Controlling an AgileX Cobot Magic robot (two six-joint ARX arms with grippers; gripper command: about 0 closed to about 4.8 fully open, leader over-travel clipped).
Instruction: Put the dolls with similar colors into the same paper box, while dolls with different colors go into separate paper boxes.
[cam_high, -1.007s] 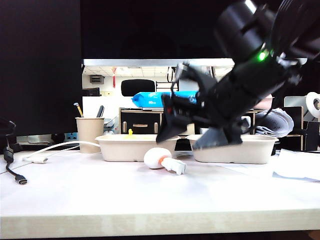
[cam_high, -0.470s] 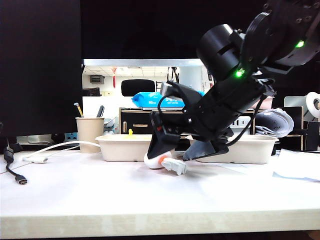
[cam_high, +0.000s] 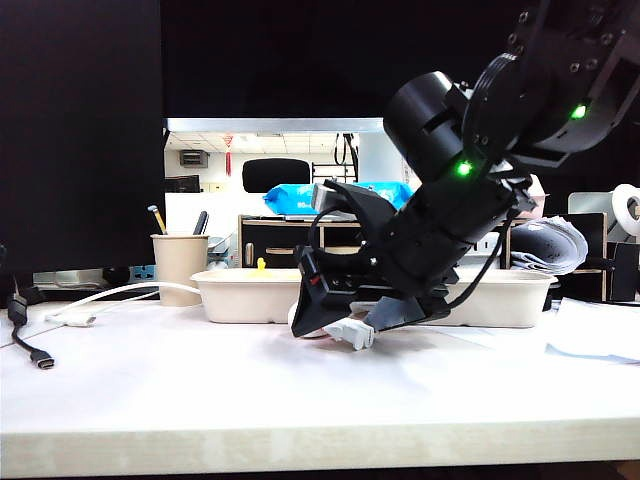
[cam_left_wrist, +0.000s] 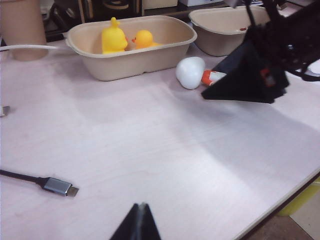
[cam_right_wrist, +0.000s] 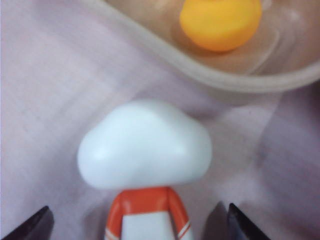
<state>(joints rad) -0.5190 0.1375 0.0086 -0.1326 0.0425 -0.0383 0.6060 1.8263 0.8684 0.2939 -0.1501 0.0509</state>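
Right hand (cam_high: 335, 322) has dropped over white doll (cam_right_wrist: 145, 145).

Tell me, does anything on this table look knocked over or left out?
Yes: the white figure with orange marks lies tipped on its side on the table, between the two paper trays, while both yellow ducks sit in the left tray. The open right gripper straddles it; the left gripper hangs apart.

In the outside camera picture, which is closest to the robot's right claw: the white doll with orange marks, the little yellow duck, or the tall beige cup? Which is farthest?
1. White rounded doll with orange marks: lying on the table, right at the open right gripper.
2. Small yellow rubber duck: in the left beige pulp tray, behind and left.
3. Tall beige pen cup: farthest left.
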